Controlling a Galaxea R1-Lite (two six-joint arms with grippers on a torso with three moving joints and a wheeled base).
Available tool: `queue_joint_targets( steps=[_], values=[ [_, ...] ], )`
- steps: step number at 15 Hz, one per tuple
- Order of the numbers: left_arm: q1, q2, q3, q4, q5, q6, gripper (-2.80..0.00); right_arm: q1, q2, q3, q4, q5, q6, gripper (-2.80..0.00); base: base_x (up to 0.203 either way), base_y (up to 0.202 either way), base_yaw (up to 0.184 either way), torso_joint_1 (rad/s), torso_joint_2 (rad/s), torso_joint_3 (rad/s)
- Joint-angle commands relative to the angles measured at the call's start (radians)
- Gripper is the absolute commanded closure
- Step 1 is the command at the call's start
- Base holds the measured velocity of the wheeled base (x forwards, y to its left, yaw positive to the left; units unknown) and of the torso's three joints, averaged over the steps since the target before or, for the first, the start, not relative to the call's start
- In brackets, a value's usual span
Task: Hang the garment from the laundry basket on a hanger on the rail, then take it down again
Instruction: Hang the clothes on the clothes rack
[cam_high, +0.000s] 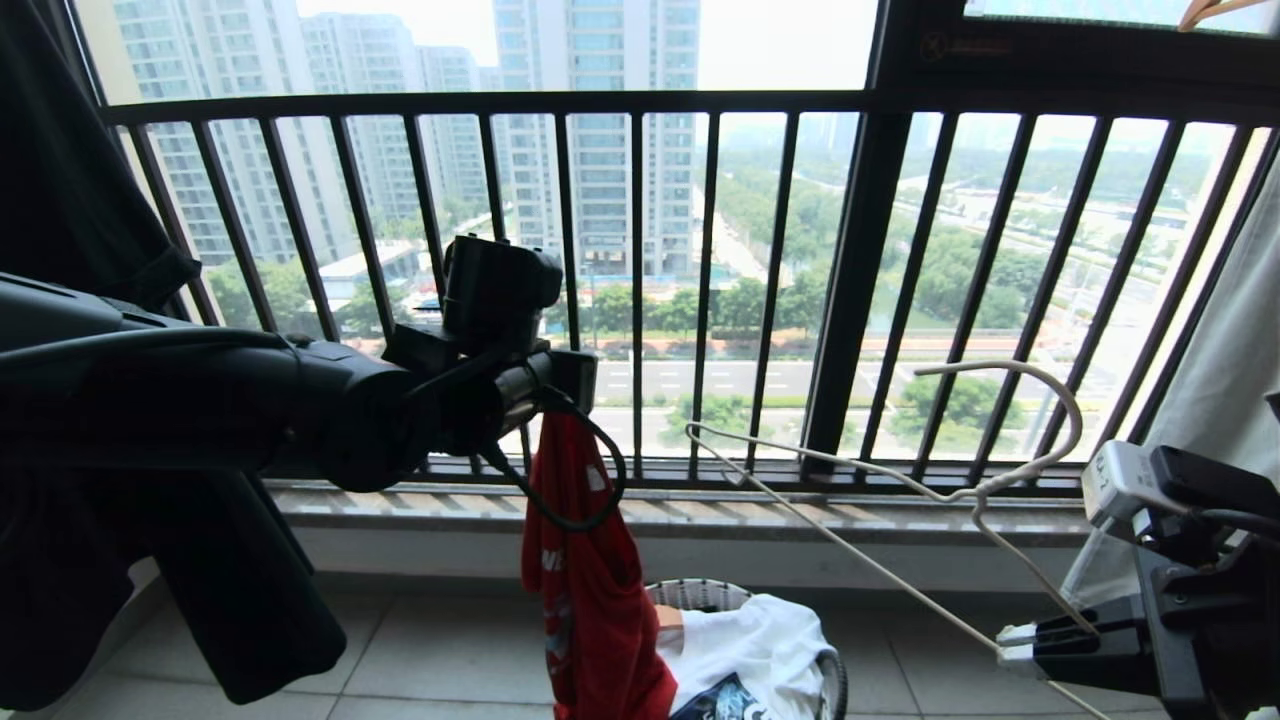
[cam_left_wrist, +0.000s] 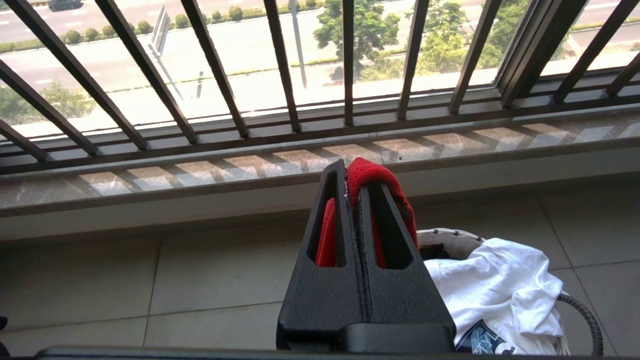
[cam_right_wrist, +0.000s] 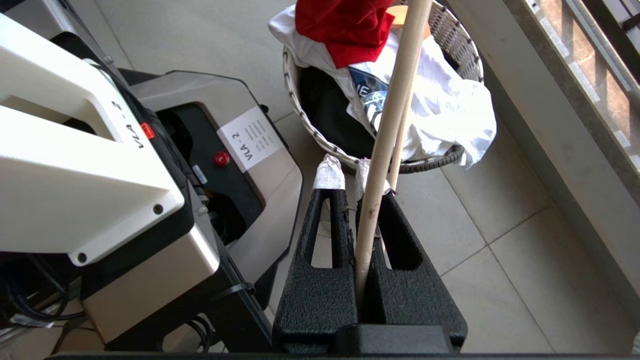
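Both tools clamped: left tool (cam_high: 565, 385) pinches garment (cam_high: 590, 590), right tool (cam_high: 1015, 640) hanger (cam_high: 960, 480).

A dark railing (cam_high: 640, 280) of upright bars closes off the balcony, with one thicker post (cam_high: 850, 300) right of centre. Below it runs a pale stone ledge (cam_high: 700, 510) striped with the bars' shadows. The floor (cam_left_wrist: 150, 280) is laid in large light-grey tiles with thin joints. Beyond the bars stand tall apartment towers (cam_high: 600, 130), green trees (cam_high: 960, 280) and a wide road (cam_high: 700, 378) under a hazy, bright sky. Daylight comes in strongly from outside, leaving the near side dim.
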Motion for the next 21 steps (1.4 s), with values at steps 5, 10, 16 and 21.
queue_joint_targets(
  steps=[5,10,16,21],
  values=[
    [-0.027,0.02,-0.013,-0.003,0.001,-0.038,0.0,0.019,0.173,-0.016,-0.016,0.212,0.005,0.0,0.0,0.0,0.0,0.0,0.0,0.0],
    [-0.106,-0.014,0.017,-0.003,0.001,-0.05,0.0,0.031,0.206,-0.016,-0.029,0.283,0.023,0.0,0.0,0.0,0.0,0.0,0.0,0.0],
    [-0.129,-0.059,0.053,0.002,0.003,-0.047,0.0,-0.001,0.196,-0.028,-0.03,0.277,0.031,0.0,0.0,0.0,0.0,0.0,0.0,0.0],
    [-0.132,-0.081,0.07,0.002,0.003,-0.041,0.0,-0.033,0.187,-0.036,-0.037,0.277,0.03,0.0,0.0,0.0,0.0,0.0,0.0,0.0]
  ],
)
